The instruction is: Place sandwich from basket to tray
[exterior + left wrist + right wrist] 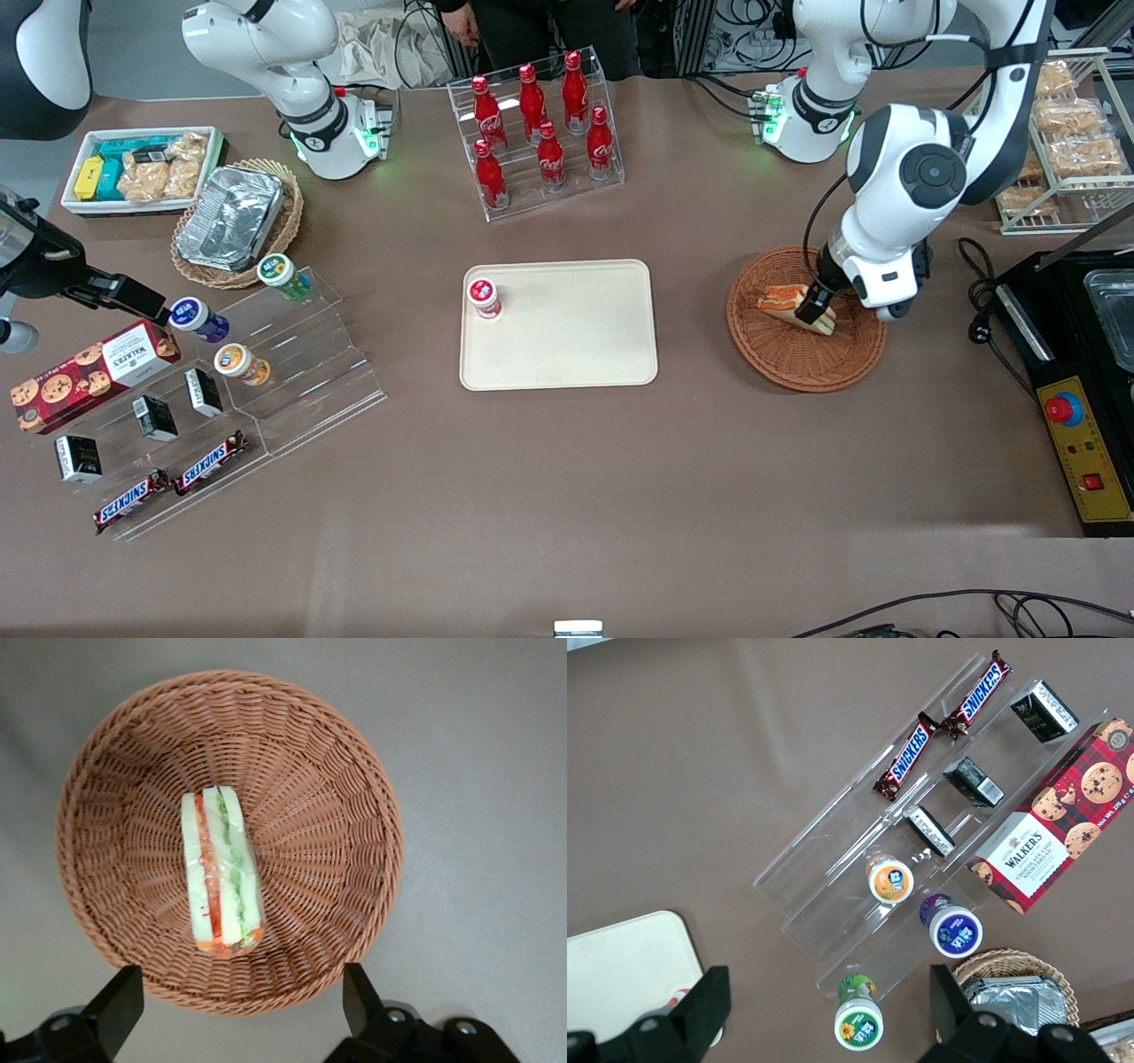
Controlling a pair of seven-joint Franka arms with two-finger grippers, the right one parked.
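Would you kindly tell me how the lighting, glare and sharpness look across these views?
Front view: even light, glare on the foil pan. Left wrist view: sandwich and basket sharp, wrapper glinting, open end effector above them. Right wrist view: sharp, soft shadows.

Six red cola bottles (upright) fill a clear rack.

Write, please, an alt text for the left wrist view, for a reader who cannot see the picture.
A wrapped triangular sandwich with white bread and red and green layers lies in a round reddish-brown wicker basket on a grey-brown table, seen from straight above. The open gripper hangs over the basket's edge, one dark finger at each side, touching nothing.
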